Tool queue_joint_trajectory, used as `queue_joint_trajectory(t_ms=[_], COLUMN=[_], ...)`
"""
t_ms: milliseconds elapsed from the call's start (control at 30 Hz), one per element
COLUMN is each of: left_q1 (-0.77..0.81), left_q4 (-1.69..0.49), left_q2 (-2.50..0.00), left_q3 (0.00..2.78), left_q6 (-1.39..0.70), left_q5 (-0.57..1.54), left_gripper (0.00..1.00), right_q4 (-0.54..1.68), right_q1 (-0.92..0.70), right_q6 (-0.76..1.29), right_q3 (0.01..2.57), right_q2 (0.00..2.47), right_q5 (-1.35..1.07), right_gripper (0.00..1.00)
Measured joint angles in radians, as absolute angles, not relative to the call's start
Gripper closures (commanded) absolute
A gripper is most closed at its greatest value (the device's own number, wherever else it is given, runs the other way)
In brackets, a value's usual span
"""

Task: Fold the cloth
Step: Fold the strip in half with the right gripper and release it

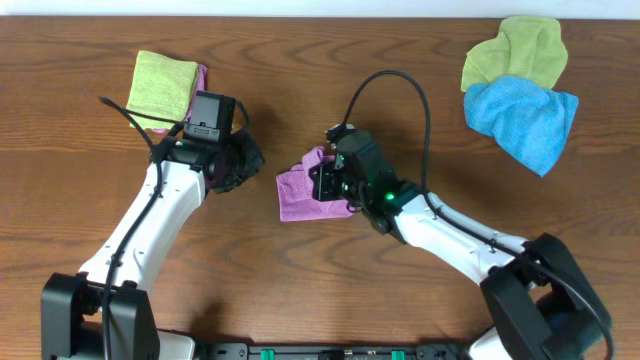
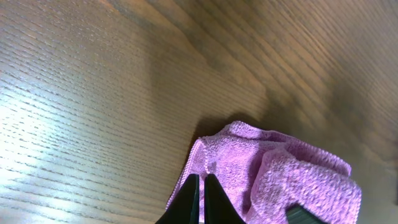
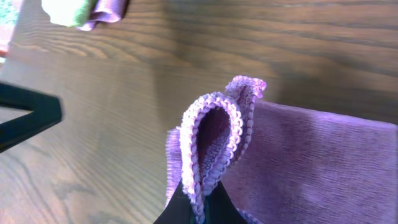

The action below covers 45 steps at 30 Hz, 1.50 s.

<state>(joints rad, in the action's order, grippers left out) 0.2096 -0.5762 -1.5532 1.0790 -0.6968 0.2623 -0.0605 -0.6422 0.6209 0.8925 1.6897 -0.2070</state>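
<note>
A purple cloth (image 1: 298, 192) lies crumpled at the table's middle. It also shows in the left wrist view (image 2: 280, 174) and the right wrist view (image 3: 311, 162). My right gripper (image 1: 330, 182) is shut on the purple cloth's hemmed edge, which stands up in a loop between the fingers (image 3: 199, 199). My left gripper (image 1: 250, 162) is just left of the cloth and apart from it. Its fingers (image 2: 200, 186) are shut with nothing between them, pointing at the cloth's near edge.
A folded yellow-green cloth (image 1: 163, 85) lies on a pink one at the back left, also seen in the right wrist view (image 3: 81, 11). A green cloth (image 1: 515, 50) and a blue cloth (image 1: 525, 120) lie crumpled at the back right.
</note>
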Motion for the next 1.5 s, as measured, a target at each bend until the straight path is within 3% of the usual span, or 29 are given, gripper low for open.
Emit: queue_joint_trajectory(t_ms=[67, 167, 233, 333, 533, 667, 867, 933, 967, 1267, 1500], left_q1=[0.209, 0.209, 0.209, 0.209, 0.203, 0.176, 0.116, 0.096, 0.088, 0.069, 0.069], left_q4=[-0.577, -0.579, -0.583, -0.597, -0.603, -0.618, -0.701, -0.733, -0.746, -0.797, -0.700], left_q2=[-1.552, -1.549, -1.546, -1.537, -1.525, -1.504, -1.471, -1.468, -1.468, -1.466, -1.462], left_q3=[1.079, 1.079, 1.079, 1.079, 1.079, 1.079, 1.079, 1.079, 1.079, 1.077, 0.971], left_q6=[-0.694, -0.690, -0.690, -0.685, -0.683, -0.681, -0.677, -0.676, -0.675, -0.676, -0.681], left_q5=[0.262, 0.262, 0.262, 0.262, 0.262, 0.263, 0.284, 0.314, 0.328, 0.443, 0.531], left_gripper=[0.94, 0.94, 0.94, 0.94, 0.93, 0.73, 0.23, 0.07, 0.04, 0.05, 0.05], right_q4=[-0.072, -0.084, -0.108, -0.151, -0.174, -0.174, -0.144, -0.088, -0.050, 0.399, 0.759], right_q1=[-0.653, -0.662, -0.665, -0.671, -0.675, -0.675, -0.647, -0.609, -0.587, -0.395, -0.327], right_q6=[0.622, 0.627, 0.633, 0.632, 0.635, 0.635, 0.632, 0.615, 0.596, 0.372, 0.256], right_q3=[0.892, 0.892, 0.892, 0.892, 0.892, 0.893, 0.895, 0.897, 0.899, 0.909, 0.907], right_q2=[1.690, 1.690, 1.690, 1.690, 1.690, 1.690, 1.674, 1.647, 1.626, 1.333, 1.056], right_q5=[-0.207, -0.214, -0.226, -0.255, -0.305, -0.321, -0.329, -0.332, -0.332, -0.323, -0.251], right_gripper=[0.89, 0.67, 0.59, 0.54, 0.54, 0.47, 0.37, 0.21, 0.02, 0.01, 0.01])
